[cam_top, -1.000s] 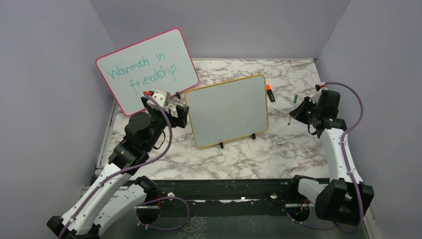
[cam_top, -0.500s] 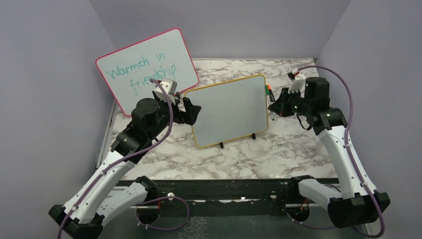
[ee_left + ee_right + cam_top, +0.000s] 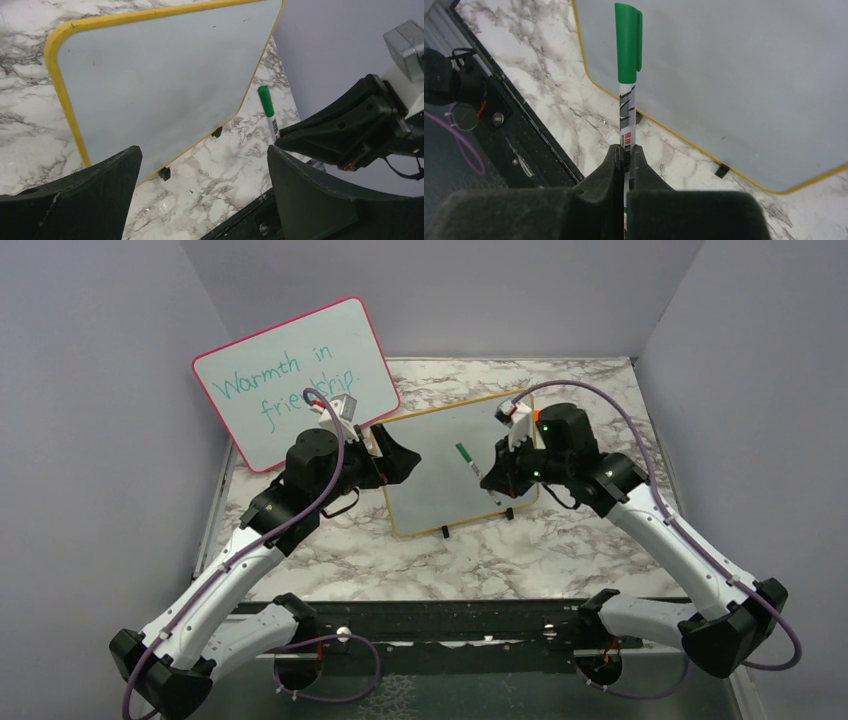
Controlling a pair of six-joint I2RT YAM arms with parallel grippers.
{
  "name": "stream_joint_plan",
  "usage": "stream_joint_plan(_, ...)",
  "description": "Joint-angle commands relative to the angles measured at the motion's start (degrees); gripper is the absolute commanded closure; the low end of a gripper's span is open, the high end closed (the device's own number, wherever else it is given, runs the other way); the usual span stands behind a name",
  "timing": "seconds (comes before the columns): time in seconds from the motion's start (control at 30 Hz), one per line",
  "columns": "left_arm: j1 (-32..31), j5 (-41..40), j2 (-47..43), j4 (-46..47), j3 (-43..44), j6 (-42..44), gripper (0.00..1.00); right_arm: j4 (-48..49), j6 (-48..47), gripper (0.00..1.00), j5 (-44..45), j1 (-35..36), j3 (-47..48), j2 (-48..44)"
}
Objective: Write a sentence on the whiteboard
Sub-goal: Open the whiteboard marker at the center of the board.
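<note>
1 outstretched right arm [image 3: 655, 530] poises its clamped marker [image 3: 628, 50] near the whiteboard [image 3: 430, 480].

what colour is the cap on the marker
The marker cap is green, clearest in the right wrist view.

One high overview, two close wrist views.
The top external camera looks down from above and behind the arm bases [image 3: 640, 620] at the lower frame edge, taking in the whole table [image 3: 560, 540]. The left wrist camera faces the whiteboard [image 3: 150, 80] from close by; the right wrist camera looks along the green marker [image 3: 628, 50] at the same board. All three share board and marker.
</note>
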Motion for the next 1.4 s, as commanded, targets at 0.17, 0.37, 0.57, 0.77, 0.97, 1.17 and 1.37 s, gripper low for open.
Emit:
stream_joint_plan(0.17,-0.2,1.6,0.0,4.3,-3.4,-12.8,0.17,8.1,-1.6,1.00,13.5,16.3,2.2,5.6)
stream_joint_plan(0.37,-0.3,1.8,-0.9,6.5,-6.3,-16.2,0.33,13.6,-1.6,1.00,18.0,22.5,2.4,7.9)
stream_joint_plan(0.57,-0.2,1.8,-1.1,8.3,-8.3,-17.8,0.49,14.6,-2.4,1.00,19.6,25.7,3.7,10.7)
stream_joint_plan(0.77,-0.2,-1.2,-2.9,8.7,-10.2,-20.3,0.67,16.3,-2.4,1.00,20.2,27.0,3.2,11.0)
stream_joint_plan(0.97,-0.3,-2.4,-4.7,10.8,-13.0,-23.9,0.88,17.9,-2.4,1.00,20.1,27.5,1.9,11.1)
stream_joint_plan(1.17,-0.2,-3.0,-6.4,12.0,-15.4,-28.4,1.00,25.4,-0.2,0.96,18.6,27.5,-2.5,9.5)
stream_joint_plan(1.37,-0.3,-7.7,-11.1,13.3,-19.2,-34.9,1.00,36.5,8.1,0.75,20.1,27.5,-10.0,4.4)
